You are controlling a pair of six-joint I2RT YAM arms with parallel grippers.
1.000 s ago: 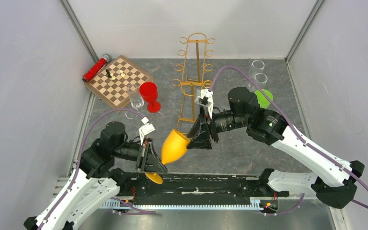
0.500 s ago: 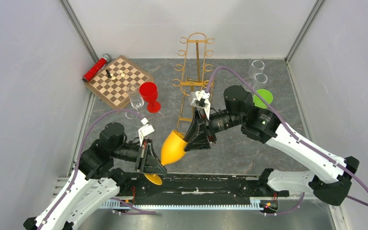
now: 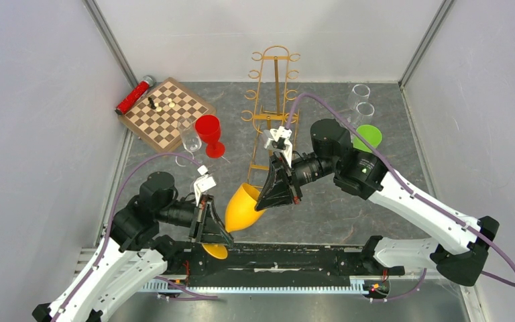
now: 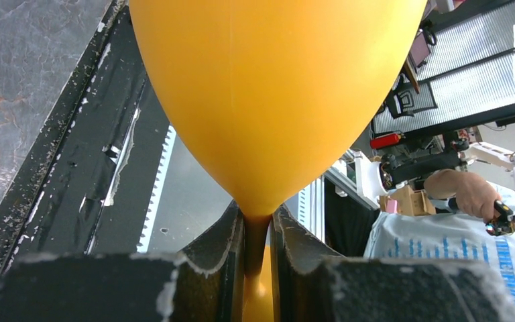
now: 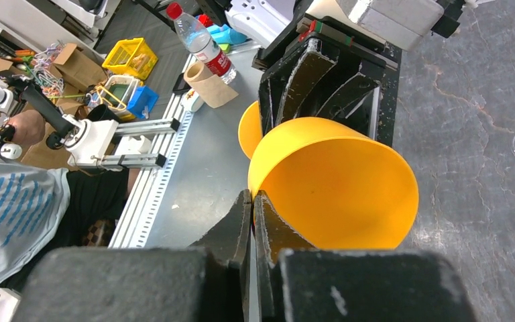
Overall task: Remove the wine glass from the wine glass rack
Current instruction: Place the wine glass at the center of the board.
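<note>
The wine glass (image 3: 243, 206) is orange-yellow and lies tilted in the air near the front edge, off the wine glass rack (image 3: 273, 100), which stands as a gold wire stand at the back. My left gripper (image 3: 214, 231) is shut on its thin stem; in the left wrist view the stem runs between the fingers (image 4: 228, 235) under the wine glass's bowl (image 4: 268, 87). My right gripper (image 3: 265, 198) is shut on the bowl's rim. In the right wrist view its jaws (image 5: 252, 198) pinch the near-left edge of the wine glass's open mouth (image 5: 338, 188), one finger inside and one outside.
A chessboard (image 3: 167, 112) and a red cylinder (image 3: 134, 95) lie at the back left. A red goblet (image 3: 208, 131) and a clear glass (image 3: 190, 141) stand beside them. Two clear glasses (image 3: 361, 100) and a green cup (image 3: 367, 137) stand at the back right.
My right gripper has closed from open onto the rim of the glass, its arm shifting a little to the left. The left arm and the glass have barely moved.
</note>
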